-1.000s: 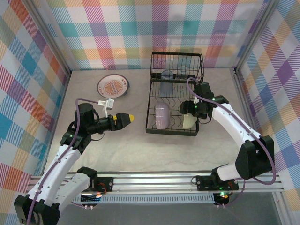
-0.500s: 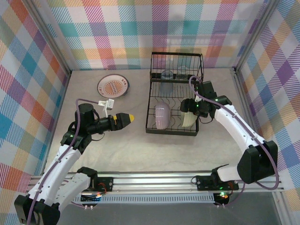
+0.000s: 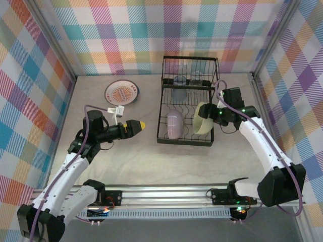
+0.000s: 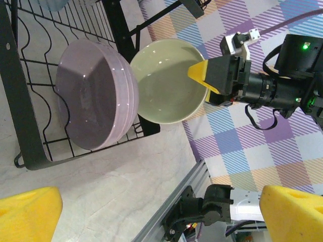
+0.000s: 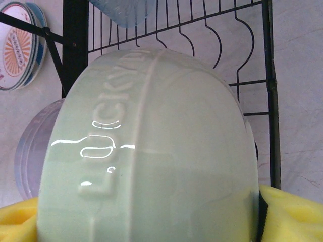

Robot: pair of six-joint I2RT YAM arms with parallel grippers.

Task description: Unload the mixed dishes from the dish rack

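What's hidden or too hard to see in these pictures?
Right wrist view: the pale green bowl blocks most of the lavender bowl and the right gripper.
Right wrist view: the top edge cuts off the glass tumbler.
Right wrist view: the sunburst plate covers the plate beneath it, bar its blue rim.

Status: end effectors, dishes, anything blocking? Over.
Right end effector clamped on pale green bowl, tilted over dish rack. Left end effector open, empty. Lavender bowl close beside.

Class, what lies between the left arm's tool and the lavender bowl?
Top view: from left tool to lavender bowl, bare table, then the black wire dish rack's side wall.
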